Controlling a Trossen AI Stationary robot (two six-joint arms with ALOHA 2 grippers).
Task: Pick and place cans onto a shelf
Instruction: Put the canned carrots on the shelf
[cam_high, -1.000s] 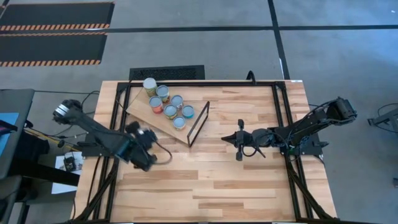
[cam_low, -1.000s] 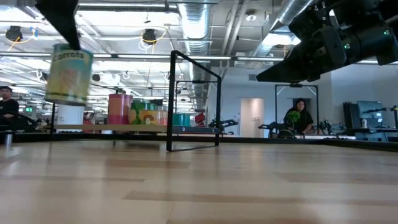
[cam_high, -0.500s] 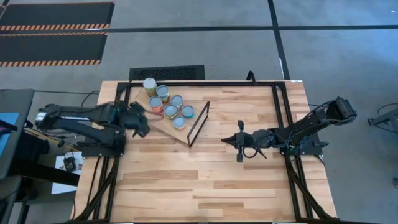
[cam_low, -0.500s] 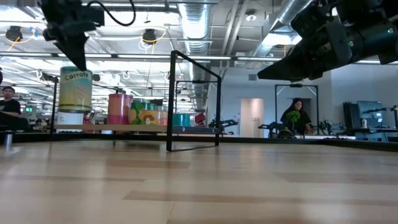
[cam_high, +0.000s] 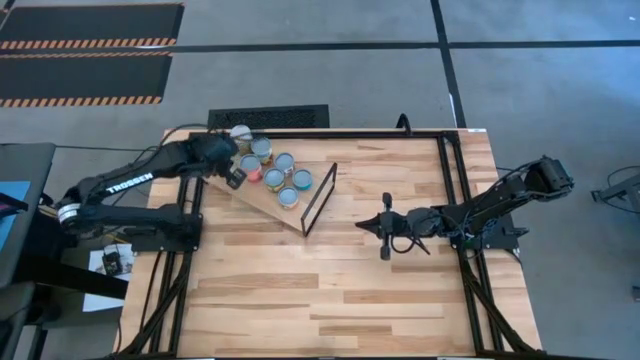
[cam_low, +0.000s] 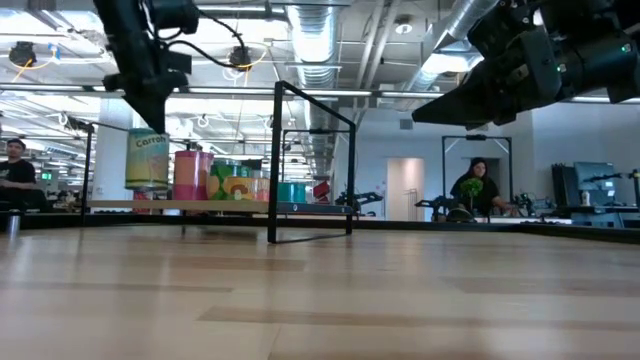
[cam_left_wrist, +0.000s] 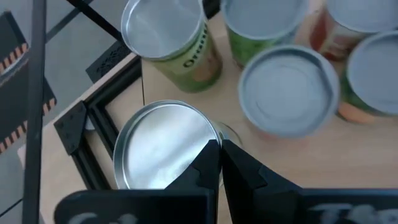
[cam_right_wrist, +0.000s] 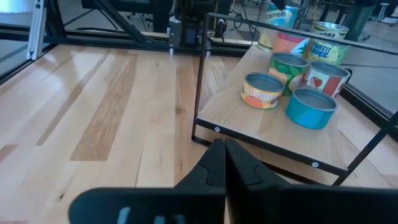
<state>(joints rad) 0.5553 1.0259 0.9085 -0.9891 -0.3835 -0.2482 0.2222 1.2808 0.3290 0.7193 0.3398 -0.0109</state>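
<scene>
My left gripper (cam_low: 150, 112) is shut on a yellow-green "Carrots" can (cam_low: 147, 160) over the left end of the shelf (cam_high: 262, 205), a light plywood board with a thin black frame (cam_high: 320, 198) at its right end. In the left wrist view the can's silvery top (cam_left_wrist: 161, 146) lies just beyond the fingers. Several other cans (cam_high: 273, 178) stand upright on the board, close together. My right gripper (cam_high: 378, 226) is shut and empty, above the table to the right of the frame, pointing toward the shelf. My left gripper pinches the rim of the can's top (cam_left_wrist: 213, 135) between its two fingers, at the rim's edge. The fingers come from above, pointing down. The can hangs upright below them, its bottom (cam_low: 147, 186) seemingly a little above the board.
A black metal frame (cam_high: 455, 190) runs round the tabletop's edges. The butcher-block table (cam_high: 330, 290) lies bare in front of the shelf. A tall green-labelled can (cam_left_wrist: 171, 37) and a grey-topped can (cam_left_wrist: 286, 90) stand close beside the held one. People sit in the room behind (cam_low: 478, 190).
My left gripper has swung from the table's near left toward the far edge, carrying the can to the shelf's left end, next to the standing cans. The can has stayed upright and come lower. My right gripper has kept still.
</scene>
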